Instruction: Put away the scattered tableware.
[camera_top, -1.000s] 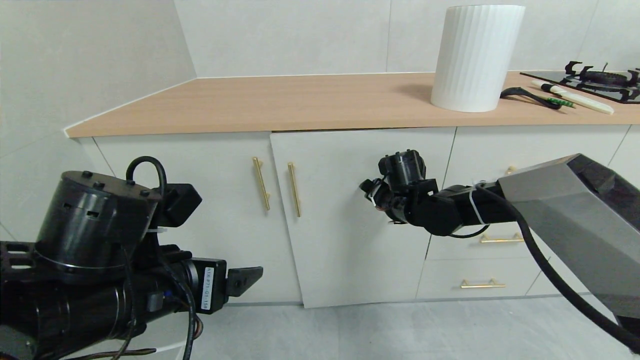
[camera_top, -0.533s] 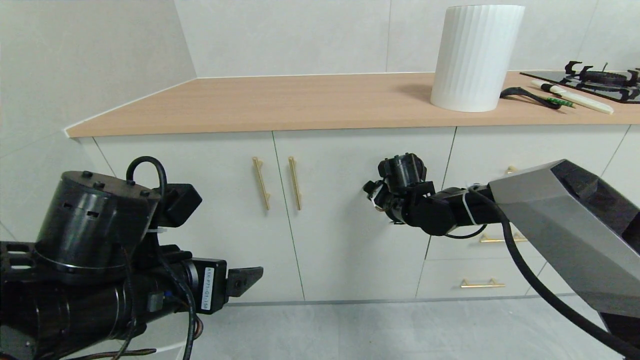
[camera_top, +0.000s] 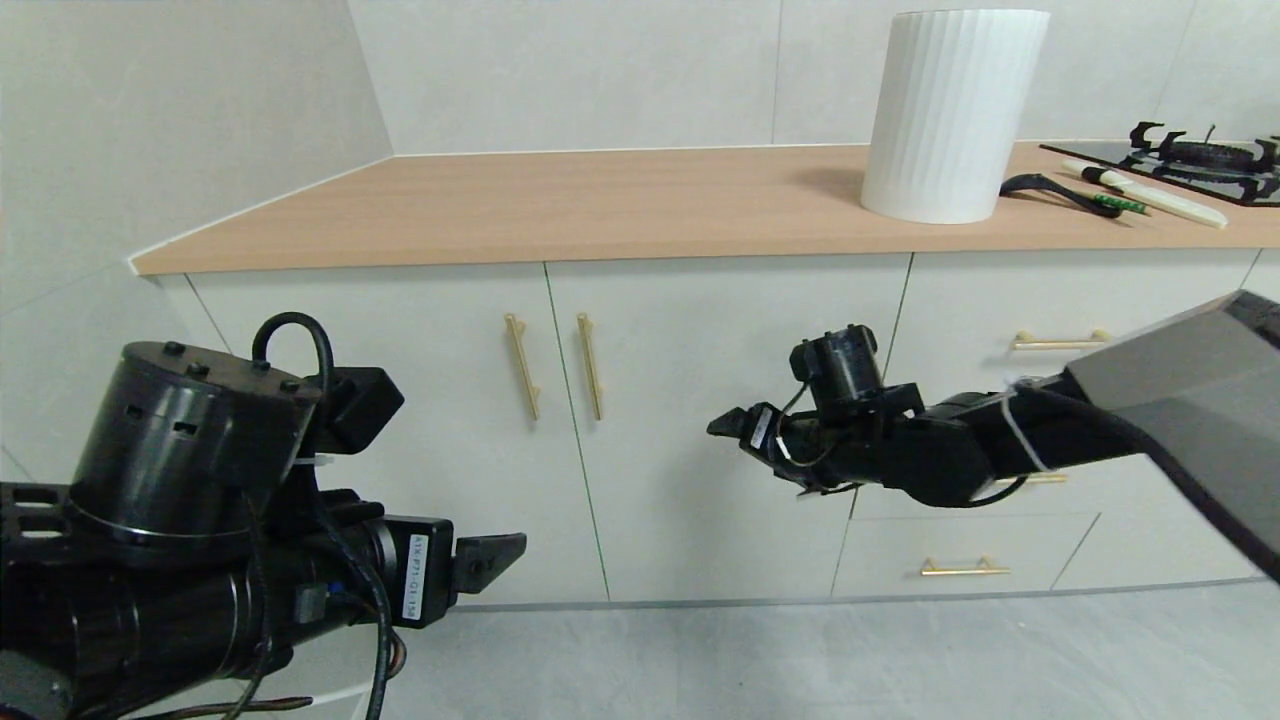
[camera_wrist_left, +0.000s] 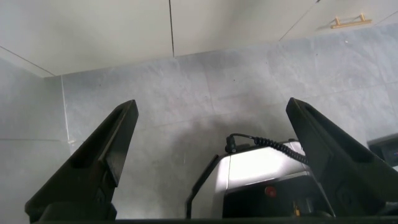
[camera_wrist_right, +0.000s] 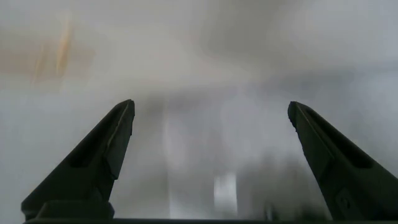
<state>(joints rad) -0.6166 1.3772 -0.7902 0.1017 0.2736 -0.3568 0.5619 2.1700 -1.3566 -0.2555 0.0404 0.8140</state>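
The right pincer (camera_top: 735, 428) is hovering released, its jaws standing wide apart, in front of the pale grey cabinet door (camera_top: 680, 330). The slim brass bar handle (camera_top: 590, 365) is off to its left. The scattered tableware is lying well above this pincer and to its right: a black plastic ladle (camera_top: 1045, 186), a long cream-coloured utensil (camera_top: 1150, 197) and a thin green stick (camera_top: 1120, 205). All three are resting on the light wooden countertop (camera_top: 550, 205), just beside the tall white ribbed canister (camera_top: 950, 115). The left pincer (camera_wrist_left: 211, 162) is hanging low and well to the left, also released and carrying nothing.

Trouble is likely waiting on the way up. An arm rising straight from here would be catching the countertop's front edge, and one swinging in from the left would be meeting the canister first and risk tipping it. The utensils are lying flat on a hard surface — a shallow pinch could be sending one skidding toward the black gas hob (camera_top: 1200, 155).
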